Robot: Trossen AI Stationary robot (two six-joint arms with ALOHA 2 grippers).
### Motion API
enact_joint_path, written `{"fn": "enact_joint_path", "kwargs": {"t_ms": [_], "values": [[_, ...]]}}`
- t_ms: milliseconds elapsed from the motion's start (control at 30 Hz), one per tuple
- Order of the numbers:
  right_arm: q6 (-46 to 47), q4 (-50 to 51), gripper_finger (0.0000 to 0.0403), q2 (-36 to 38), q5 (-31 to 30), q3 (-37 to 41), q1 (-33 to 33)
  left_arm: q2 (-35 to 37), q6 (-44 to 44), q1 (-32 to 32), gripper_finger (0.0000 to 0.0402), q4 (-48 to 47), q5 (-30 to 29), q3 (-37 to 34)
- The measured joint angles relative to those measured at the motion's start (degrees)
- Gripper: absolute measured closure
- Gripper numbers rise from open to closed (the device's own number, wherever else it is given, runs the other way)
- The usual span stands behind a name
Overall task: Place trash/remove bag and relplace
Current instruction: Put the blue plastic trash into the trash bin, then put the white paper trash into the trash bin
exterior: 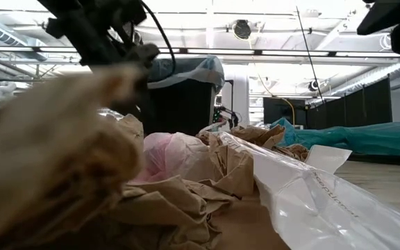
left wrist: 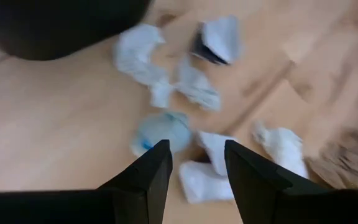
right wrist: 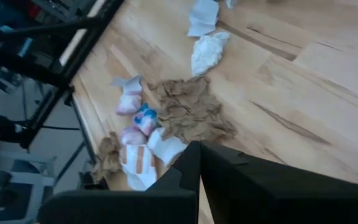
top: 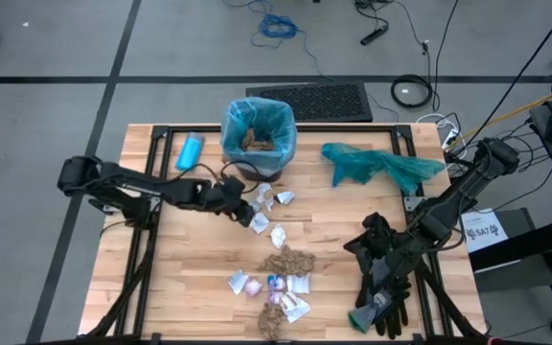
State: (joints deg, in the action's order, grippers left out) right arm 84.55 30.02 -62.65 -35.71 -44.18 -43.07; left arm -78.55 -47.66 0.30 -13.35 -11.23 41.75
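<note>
The bin [top: 257,134] stands near the table's far edge, lined with the pale-blue bag [top: 278,120], and brown paper lies inside it. Trash lies scattered on the table: white wrappers [top: 262,222], a brown paper wad [top: 287,261] and a mixed cluster [top: 268,289] near the near edge. My left gripper [top: 245,203] is open, low over the white wrappers [left wrist: 199,90] in front of the bin, with one scrap [left wrist: 209,169] showing between its fingers. My right gripper [right wrist: 199,163] is shut and hovers over the table's right part, by the gloves [top: 381,287].
A darker teal bag [top: 381,165] lies crumpled at the far right. A light-blue bottle [top: 190,151] lies left of the bin. Black-and-grey gloves sit at the near right. In the low view, brown paper [exterior: 186,194] and a white wrapper [exterior: 311,194] crowd the foreground.
</note>
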Motion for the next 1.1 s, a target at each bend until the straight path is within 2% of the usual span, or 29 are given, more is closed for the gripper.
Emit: {"fn": "enact_joint_path", "kwargs": {"t_ms": [267,567,700,800,933,1100], "values": [[0.40,-1.63,0.0403,-0.02,-0.13,0.00,0.00,-5.47,3.98,4.35,0.0249,0.06,6.61,1.04],[3.10,-1.57,0.0403,-0.02,-0.47,0.00,0.27,-11.29,9.32,4.57,0.0249,7.80,6.98,1.10],[3.24,-1.76,0.0403,-0.02,-0.47,0.00,1.10,-14.21,9.09,4.60,0.0254,9.57,7.11,1.13],[3.00,-1.94,0.0403,-0.02,-0.48,0.00,1.90,-15.85,9.00,4.61,0.0289,9.89,9.74,1.13],[1.96,-2.01,0.0403,-0.02,-0.47,-0.02,2.68,-16.33,7.49,4.16,0.0380,10.13,12.50,1.13],[0.49,-1.98,0.0403,-0.02,-0.45,-0.02,3.30,-15.36,5.93,1.78,0.0397,11.18,14.84,1.48]]}}
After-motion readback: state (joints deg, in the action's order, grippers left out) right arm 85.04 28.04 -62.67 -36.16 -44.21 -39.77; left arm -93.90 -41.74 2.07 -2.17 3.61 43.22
